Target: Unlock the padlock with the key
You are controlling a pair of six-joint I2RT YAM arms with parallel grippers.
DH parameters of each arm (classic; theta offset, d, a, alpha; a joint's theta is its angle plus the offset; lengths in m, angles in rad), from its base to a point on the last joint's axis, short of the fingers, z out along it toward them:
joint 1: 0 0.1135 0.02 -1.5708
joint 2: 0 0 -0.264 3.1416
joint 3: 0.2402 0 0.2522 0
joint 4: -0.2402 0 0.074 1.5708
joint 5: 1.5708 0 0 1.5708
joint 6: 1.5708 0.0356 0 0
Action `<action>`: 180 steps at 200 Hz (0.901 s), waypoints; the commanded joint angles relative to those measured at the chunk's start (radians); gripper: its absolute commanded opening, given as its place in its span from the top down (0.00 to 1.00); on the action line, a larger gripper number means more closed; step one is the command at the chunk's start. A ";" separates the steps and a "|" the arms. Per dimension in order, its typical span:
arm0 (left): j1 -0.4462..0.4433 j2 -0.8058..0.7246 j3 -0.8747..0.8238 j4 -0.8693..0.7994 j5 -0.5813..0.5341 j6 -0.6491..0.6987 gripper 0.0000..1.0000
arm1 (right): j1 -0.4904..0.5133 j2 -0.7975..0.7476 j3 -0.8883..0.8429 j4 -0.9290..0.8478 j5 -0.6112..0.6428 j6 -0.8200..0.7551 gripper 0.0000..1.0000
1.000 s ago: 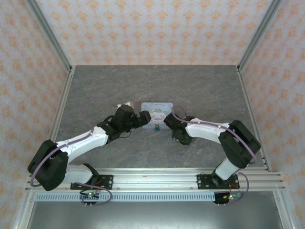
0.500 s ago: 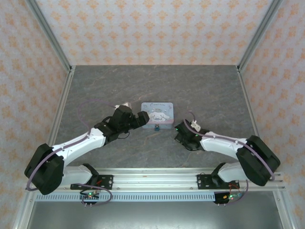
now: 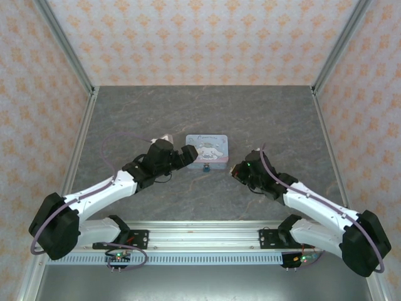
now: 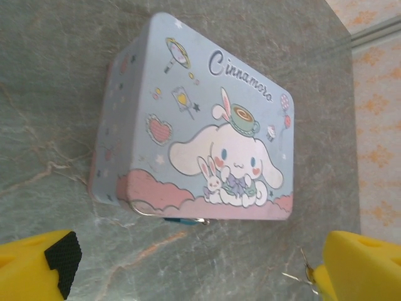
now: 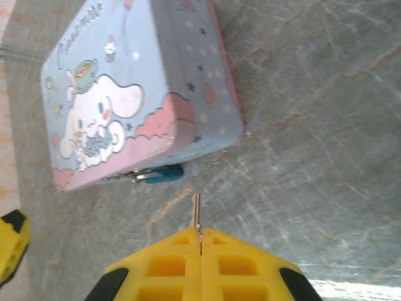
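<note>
Top external view: pale blue cartoon tin [image 3: 207,147] sits on the grey marbled tabletop [image 3: 263,113], with one arm coming at it from each side.
Tin: lid down, printed side facing up, front edge with the little metal latch turned toward the arm bases.
Padlock: tiny teal padlock [image 5: 164,174] hooked on that latch, lying along the tin's front wall. From above it's a blue speck [image 3: 206,168] just in front of the tin. On the left wrist cam a blue sliver [image 4: 178,220] peeks out under the front edge.
Key: slim grey key [image 5: 196,212] poking out of the right pincer's tips and aimed at the tin's front wall. Its tip is close to the padlock but not touching it.
Right pincer: right pincer [image 5: 201,235] has its yellow fingers pressed together, pinching the key. From above it's [image 3: 237,169] off the tin's front right corner, clear of the tin.
Left pincer: left pincer [image 4: 194,276] is spread wide with nothing in it, and the tin lies just past the gap. From above it's [image 3: 188,155] right at the tin's left side; can't tell if it actually touches.
</note>
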 commanded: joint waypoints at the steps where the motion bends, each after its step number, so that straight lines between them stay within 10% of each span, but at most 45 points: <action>1: -0.011 0.040 0.022 0.080 0.053 -0.081 0.00 | -0.004 0.035 0.051 0.089 -0.043 0.013 1.00; 122: -0.047 0.156 -0.031 0.428 0.003 -0.658 0.17 | -0.035 0.157 0.095 0.532 -0.205 0.004 1.00; 180: -0.045 0.118 0.134 0.205 0.001 -0.337 0.31 | -0.052 0.142 0.122 0.485 -0.271 -0.138 1.00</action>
